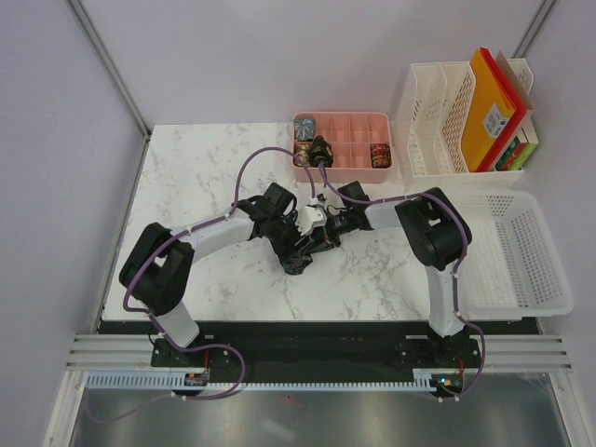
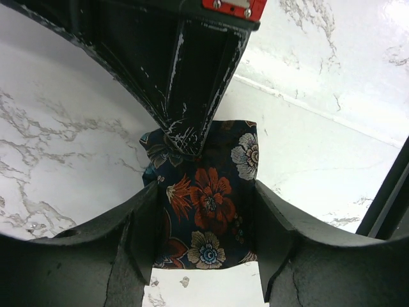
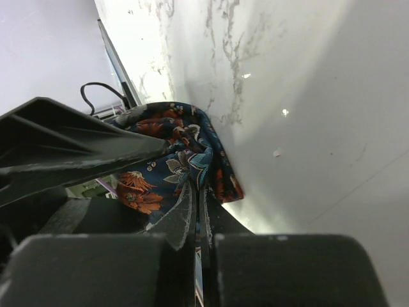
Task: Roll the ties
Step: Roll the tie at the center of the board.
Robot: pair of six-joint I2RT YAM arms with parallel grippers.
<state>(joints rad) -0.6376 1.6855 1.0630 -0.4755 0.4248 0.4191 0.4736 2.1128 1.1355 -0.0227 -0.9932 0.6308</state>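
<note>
A dark blue tie with red-orange flowers (image 2: 211,198) lies bunched on the marble table (image 1: 205,177), near its middle (image 1: 296,263). My left gripper (image 2: 208,220) is open, and its fingers (image 2: 137,230) stand on either side of the folded fabric. My right gripper (image 3: 203,211) comes from the opposite side and is shut on an edge of the same tie (image 3: 172,166). In the left wrist view its closed tip (image 2: 186,142) presses on the far end of the cloth. Rolled ties (image 1: 321,149) sit in the pink tray (image 1: 345,116).
The pink compartment tray stands at the table's back edge. A white file rack (image 1: 438,121) with orange folders (image 1: 494,102) is at the back right. A white mesh basket (image 1: 517,251) lies along the right side. Purple cables (image 1: 256,163) arch over both arms.
</note>
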